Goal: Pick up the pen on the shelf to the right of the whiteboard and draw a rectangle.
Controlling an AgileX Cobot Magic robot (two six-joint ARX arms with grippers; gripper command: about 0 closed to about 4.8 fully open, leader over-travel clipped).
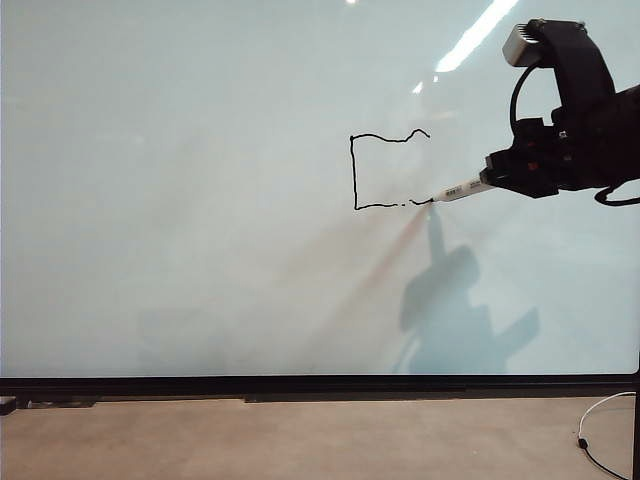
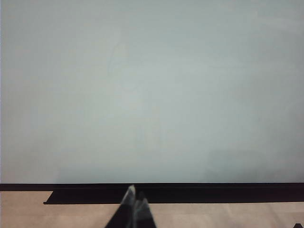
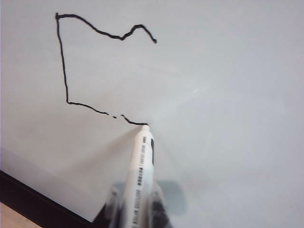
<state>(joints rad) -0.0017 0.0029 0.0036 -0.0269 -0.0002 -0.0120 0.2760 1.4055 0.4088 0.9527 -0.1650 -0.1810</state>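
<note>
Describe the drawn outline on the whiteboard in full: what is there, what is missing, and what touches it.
The outline is a thin, wobbly black line on the whiteboard, right of centre. It has three sides: an uneven top with a bump at its right end, a straight left side, and a bottom with a small break. The right side is missing, so it stands open. The pen, gripped in the right tool, has its tip at the bottom line's right end.

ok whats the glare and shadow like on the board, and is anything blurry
Exterior view: ceiling-light streak glares on the whiteboard at top right, with the right tool casting a dark shadow below the pen. Left wrist view: left tool blurred. Right wrist view: pen's rear blurred.
</note>
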